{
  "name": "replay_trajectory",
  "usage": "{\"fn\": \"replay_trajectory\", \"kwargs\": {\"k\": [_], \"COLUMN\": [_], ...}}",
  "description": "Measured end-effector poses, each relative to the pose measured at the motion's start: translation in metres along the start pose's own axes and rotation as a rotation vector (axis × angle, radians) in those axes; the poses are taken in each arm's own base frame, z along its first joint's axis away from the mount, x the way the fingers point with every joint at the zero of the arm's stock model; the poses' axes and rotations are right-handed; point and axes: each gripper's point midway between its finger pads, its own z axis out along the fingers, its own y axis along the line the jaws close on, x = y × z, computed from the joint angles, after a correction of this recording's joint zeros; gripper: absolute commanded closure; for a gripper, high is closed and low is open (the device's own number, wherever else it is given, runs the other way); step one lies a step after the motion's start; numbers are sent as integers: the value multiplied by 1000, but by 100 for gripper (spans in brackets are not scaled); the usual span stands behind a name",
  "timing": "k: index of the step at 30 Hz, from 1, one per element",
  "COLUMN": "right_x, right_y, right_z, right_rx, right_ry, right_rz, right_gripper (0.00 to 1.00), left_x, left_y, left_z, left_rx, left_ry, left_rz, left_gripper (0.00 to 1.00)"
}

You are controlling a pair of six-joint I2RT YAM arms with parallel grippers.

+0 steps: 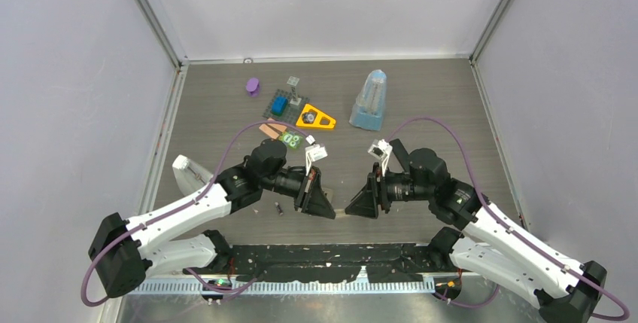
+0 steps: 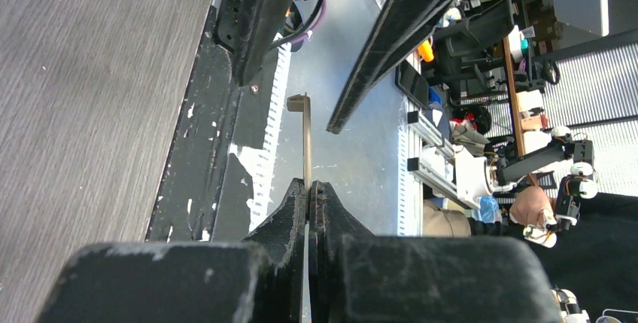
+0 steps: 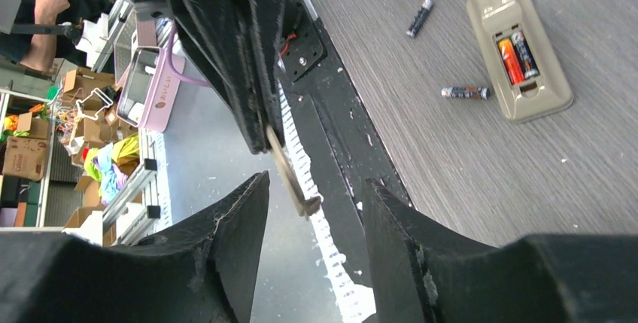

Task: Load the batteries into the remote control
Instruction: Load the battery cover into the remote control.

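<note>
The remote control lies back side up on the table, its battery bay open with two batteries inside. Two more batteries lie loose beside it, one nearer and one farther. In the top view the remote is near the middle, mostly hidden under the left gripper, and one loose battery lies by the left arm. My left gripper is shut on a thin tan cover plate, held edge-on above the table's near edge. My right gripper is open, and the plate's hooked end sits between its fingers without touching them.
At the back of the table are a purple piece, a grey plate with a blue brick, an orange triangle, a translucent blue cone-shaped thing and a small green board. A black taped strip runs along the near edge.
</note>
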Motion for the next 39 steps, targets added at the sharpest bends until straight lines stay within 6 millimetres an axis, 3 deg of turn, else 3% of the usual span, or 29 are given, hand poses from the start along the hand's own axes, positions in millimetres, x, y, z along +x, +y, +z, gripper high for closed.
{"fn": "replay_trajectory", "kwargs": {"k": [7,16,17,19,22,24,29,39], "right_x": [13,12,12,12,12,9,8,31], "right_y": [-8,0,0,0,2,2,-12,-83], "right_z": [4,5,5,5,3,3,9,43], "right_rx": [6,-36,-38,-41,-46,-43,11,252], "right_ry": [34,27,27,22,12,-5,-49,-92], "right_rz": [33,54,59,61,69,74,147,480], "right_gripper": [56,89,92,94,95,95,94,95], "left_x": [0,-7,-7,-7,-10,-14,-24,-33], "left_y": [0,2,3,4,6,8,27,111], "left_z": [0,-1,-1,-2,-2,-3,-14,-70], "left_rx": [3,1,-1,1,-3,-7,-78,-487], "left_ry": [0,-26,-28,-33,-47,-66,-156,-450], "left_rz": [-1,-14,-18,-27,-42,-48,-95,-240], "left_gripper": [100,100,96,78,38,29,21,21]}}
